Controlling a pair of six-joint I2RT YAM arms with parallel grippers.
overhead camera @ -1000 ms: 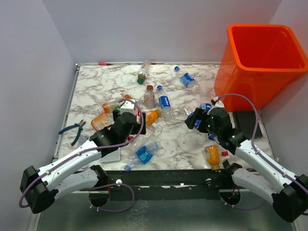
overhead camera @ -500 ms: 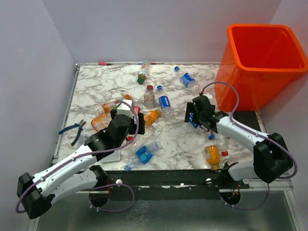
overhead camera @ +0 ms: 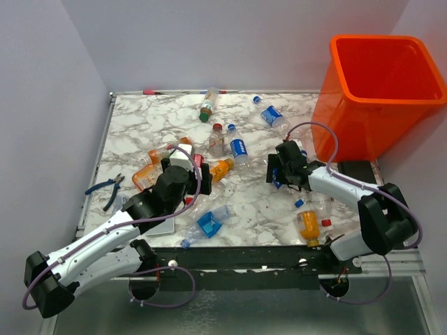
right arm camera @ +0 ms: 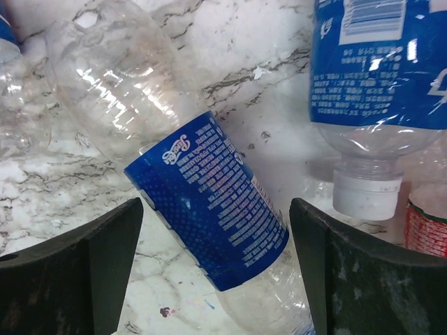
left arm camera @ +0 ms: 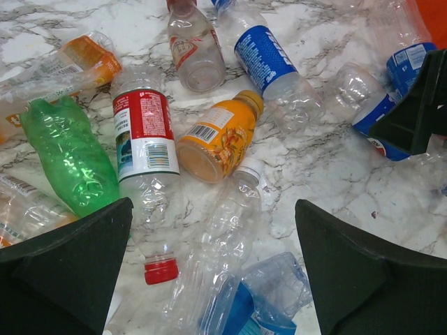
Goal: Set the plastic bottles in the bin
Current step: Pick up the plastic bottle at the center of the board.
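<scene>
Over the last second the right gripper has mainly dropped toward the desk (overhead camera: 140, 118), with a small shift sideways. The right gripper (overhead camera: 276, 172) now sits lower and further toward the middle, just to the 3 o'clock side of centre. The left arm has barely shifted.

In this new position the right jaws straddle a blue-labelled clear bottle (right arm camera: 206, 213) that lies flat on the marble, slanting from 10 o'clock to 5 o'clock in the wrist view. This looks like the lead-in to a pick. The jaws stand wide apart, one finger on each side of the label. Whether either finger touches the bottle cannot be told, and the bottle is not lifted.

The left gripper (left arm camera: 213, 206) is fully spread and holds nothing. It hovers over a cluster made up of a red-labelled bottle (left arm camera: 143, 132), an orange bottle (left arm camera: 216, 139) and a crushed green bottle (left arm camera: 66, 153).

The other plastic bottles (overhead camera: 237, 148) are scattered across the desk. The orange bin (overhead camera: 349, 125) stands at 2 o'clock, off the far right corner. No bottle shows inside it, so the task appears barely begun.
</scene>
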